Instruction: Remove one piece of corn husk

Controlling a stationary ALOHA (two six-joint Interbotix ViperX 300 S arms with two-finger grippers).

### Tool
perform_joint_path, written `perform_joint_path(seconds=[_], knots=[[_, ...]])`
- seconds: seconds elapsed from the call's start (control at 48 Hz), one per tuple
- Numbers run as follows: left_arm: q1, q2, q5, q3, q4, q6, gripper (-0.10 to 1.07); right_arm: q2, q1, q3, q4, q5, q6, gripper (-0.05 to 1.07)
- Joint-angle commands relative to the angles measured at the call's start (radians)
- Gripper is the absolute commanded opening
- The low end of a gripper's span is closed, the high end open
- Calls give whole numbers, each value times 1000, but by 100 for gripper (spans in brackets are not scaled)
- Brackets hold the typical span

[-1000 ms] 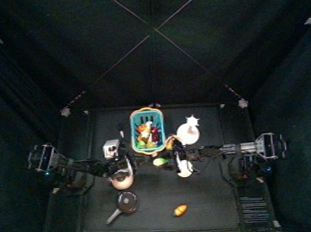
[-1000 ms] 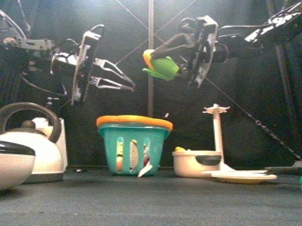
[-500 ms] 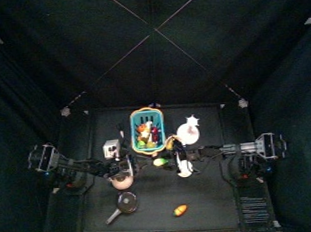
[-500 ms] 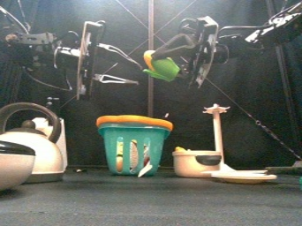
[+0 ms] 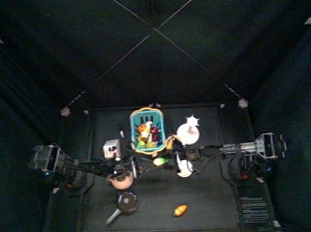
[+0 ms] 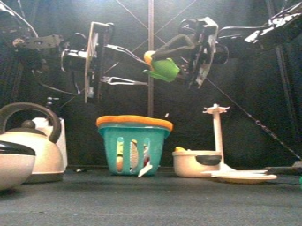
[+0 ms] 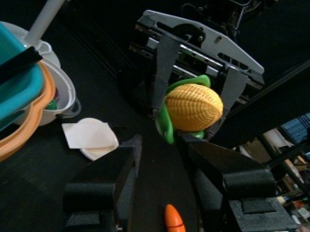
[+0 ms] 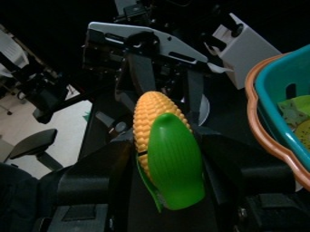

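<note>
Corn [image 6: 163, 67] held high in the air above the table's middle, well over the basket [image 6: 133, 144], cob tip toward the left arm. Clamped between the jaws of the right gripper [image 6: 192, 51], jaws set wide around the cob's girth; plain in the right wrist view, where cob [image 8: 161, 145] sits between both jaws. More than one husk [image 8: 182, 168] leaf seen on the cob, bright green, lying along its side and covering the lower half; yellow kernels bare above them. From the left wrist view, green [image 7: 168, 125] peeking out beside the yellow end, so husk not yet off.

Left gripper [image 6: 118, 69] level with the corn, just beside it, jaws spread wide and gripping nothing; tips aimed at the cob, apparently short of touching, though contact hard to judge from the front.

Progress, as a judgement: pick-up and lift done, corn presented in mid-air; peeling itself not started. Left to do: close the free jaws on the husk edge, pull it clear, let it go.

On the table below: basket near the middle toward the back edge, kettle [image 6: 26, 141] at the left edge, a white stand with a star top [image 6: 215, 132] right of the basket, a small orange item [image 5: 181, 208] near the front edge.
</note>
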Motion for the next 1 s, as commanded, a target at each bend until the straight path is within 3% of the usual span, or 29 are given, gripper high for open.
perform_joint_path(seconds=[0.0, 0.333, 0.792, 0.979], knots=[[5, 2, -5, -28, 3, -2, 77, -20, -3, -15, 2, -6, -3, 52], [18, 15, -5, -31, -14, -2, 74, -9, 0, -23, 3, -6, -3, 52], [26, 18, -11, -29, -32, 0, 42, 0, 8, -21, 3, -6, -3, 52], [32, 20, -11, -21, -32, 0, 38, 8, 11, -23, 3, -6, -3, 52]])
